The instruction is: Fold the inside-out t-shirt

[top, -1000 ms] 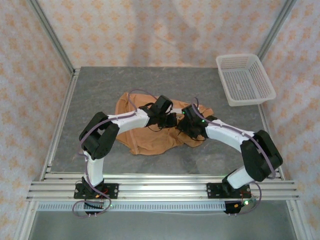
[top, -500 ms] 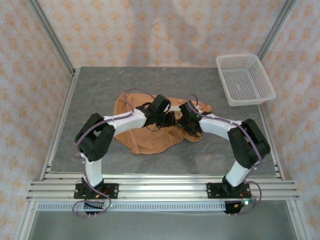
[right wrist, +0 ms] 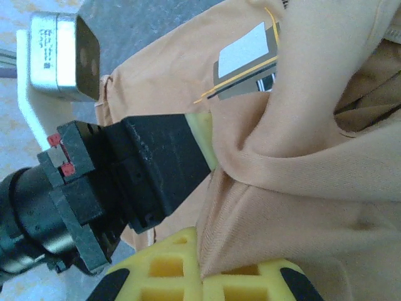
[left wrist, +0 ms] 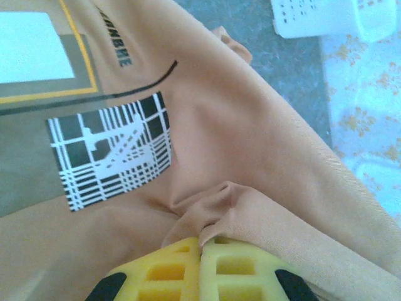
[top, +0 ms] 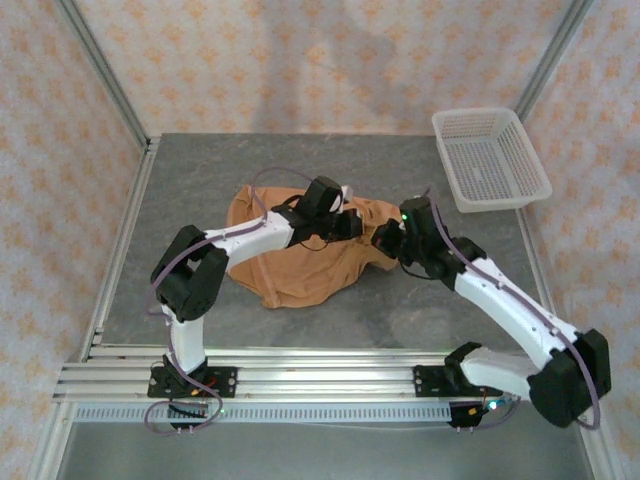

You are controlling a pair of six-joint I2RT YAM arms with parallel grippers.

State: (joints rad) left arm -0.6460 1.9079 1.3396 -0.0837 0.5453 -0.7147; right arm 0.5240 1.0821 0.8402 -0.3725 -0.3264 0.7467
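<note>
**Both jaws pinch the orange-tan t-shirt**

The t-shirt [top: 300, 268] lies in a crumpled heap near the middle of the grey bench [top: 200, 180]. It is orange-tan and looks soft. The left arm [top: 250, 238] reaches over it from the left side. The right arm [top: 500, 300] reaches in from the right side. The two arm tips are near each other at the right end of the shirt.

In the left wrist view, the left jaws are clenched. Their yellow pads [left wrist: 166, 269] press together, and a small fold of the shirt is pinched between them. Near that fold there is a black and white checked print [left wrist: 109, 153] on the cloth. A white block [left wrist: 31, 47] with a yellow line along its edge sits in the top left corner.

In the right wrist view, the right jaws are clenched too. Shirt cloth runs in between their yellow pads. The black tip of the left arm sits just beside them, against the same bunch of cloth.

A white basket [top: 490, 160] sits at the far right corner of the bench, well apart from the shirt.
</note>
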